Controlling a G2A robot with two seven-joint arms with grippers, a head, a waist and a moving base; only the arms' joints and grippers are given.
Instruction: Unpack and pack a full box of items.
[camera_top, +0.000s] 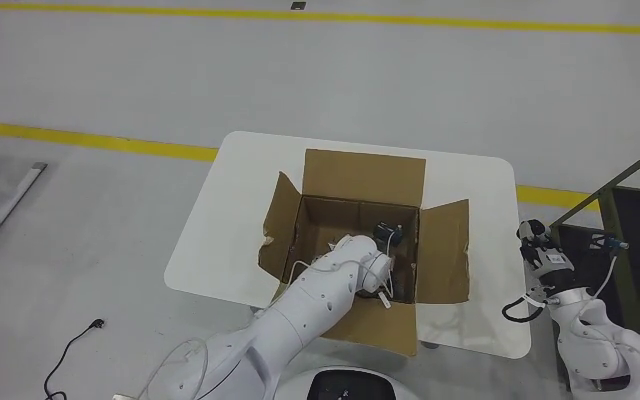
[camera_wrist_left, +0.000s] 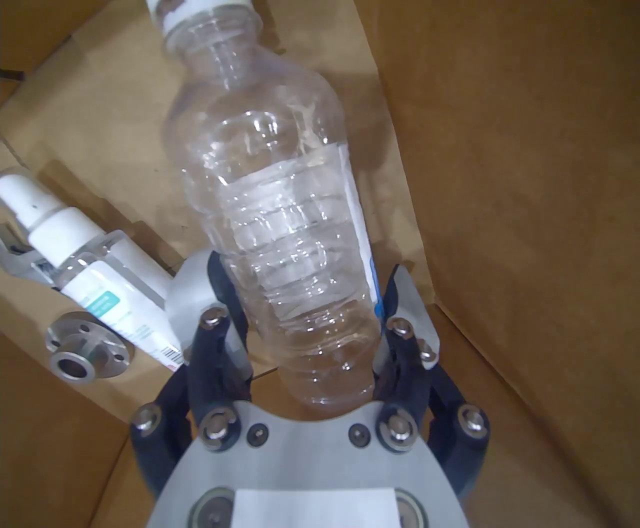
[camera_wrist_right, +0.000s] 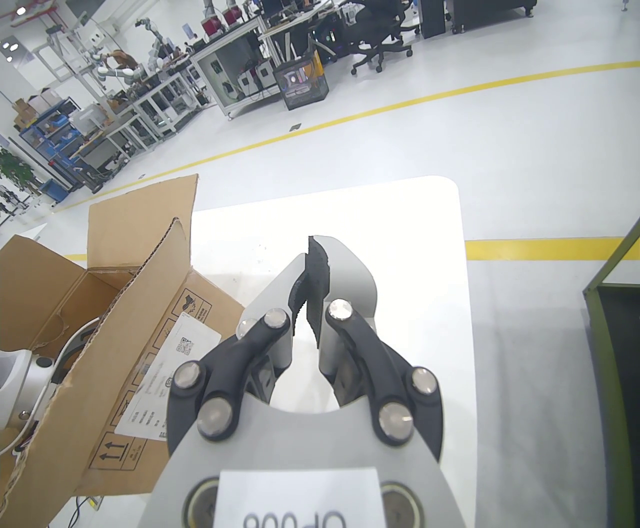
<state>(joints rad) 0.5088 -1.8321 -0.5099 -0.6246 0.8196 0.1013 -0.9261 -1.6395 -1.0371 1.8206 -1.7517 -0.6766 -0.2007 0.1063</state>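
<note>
Currently unpacking, seemingly early: left gripper (camera_wrist_left: 307, 277) pinching clear bottle (camera_wrist_left: 265, 200) inside the box (camera_wrist_left: 500, 175) near one wall, spray bottle (camera_wrist_left: 100, 280) and metal flange (camera_wrist_left: 87, 350) on its floor; right gripper (camera_wrist_right: 312, 270) pressed together, empty, beside the table (camera_top: 470, 180) edge; repacking outstanding.

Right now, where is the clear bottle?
Left wrist view: the clear bottle is inside the cardboard box, in the left gripper, beside a white spray bottle.

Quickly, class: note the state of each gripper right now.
Left gripper: closed on the clear plastic bottle, inside the cardboard box.
Right gripper: closed, holding nothing.
</note>
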